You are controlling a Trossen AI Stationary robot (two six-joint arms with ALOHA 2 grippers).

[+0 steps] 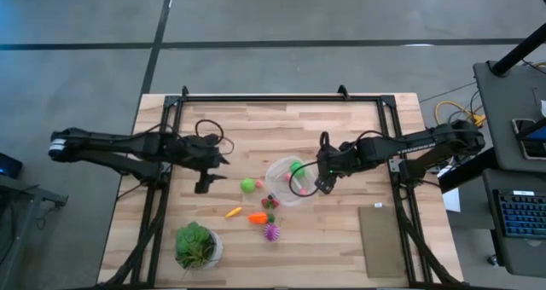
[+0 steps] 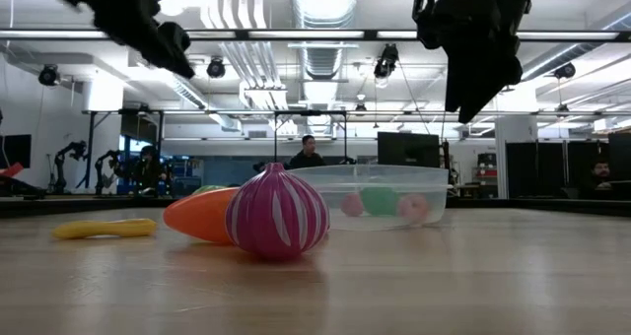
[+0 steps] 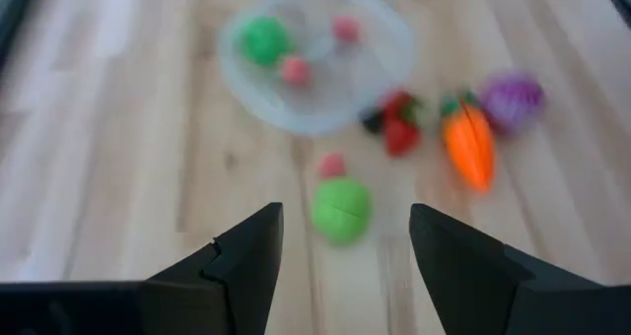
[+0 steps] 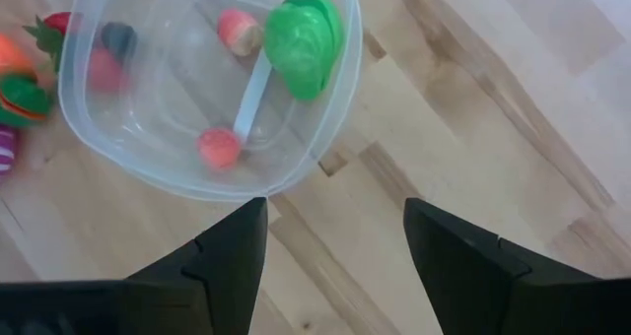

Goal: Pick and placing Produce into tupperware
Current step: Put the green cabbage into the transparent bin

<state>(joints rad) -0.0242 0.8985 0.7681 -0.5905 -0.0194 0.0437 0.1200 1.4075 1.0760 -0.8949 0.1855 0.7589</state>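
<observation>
Right gripper (image 4: 335, 241) hangs open n empty by the tub (image 1: 286, 181) rim, left gripper (image 3: 340, 246) open above green ball (image 1: 247, 185). Ball prob rolls if nudged off-center.

Two slim black jointed arms (image 1: 128, 145) carry looping black cables (image 1: 209, 130); each ends in broad, matte black wedge-shaped fingers (image 4: 237, 256).

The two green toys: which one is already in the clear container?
The green toy against the container's wall, beside two small red pieces. The other green toy sits on the bare table, left of the container.
</observation>
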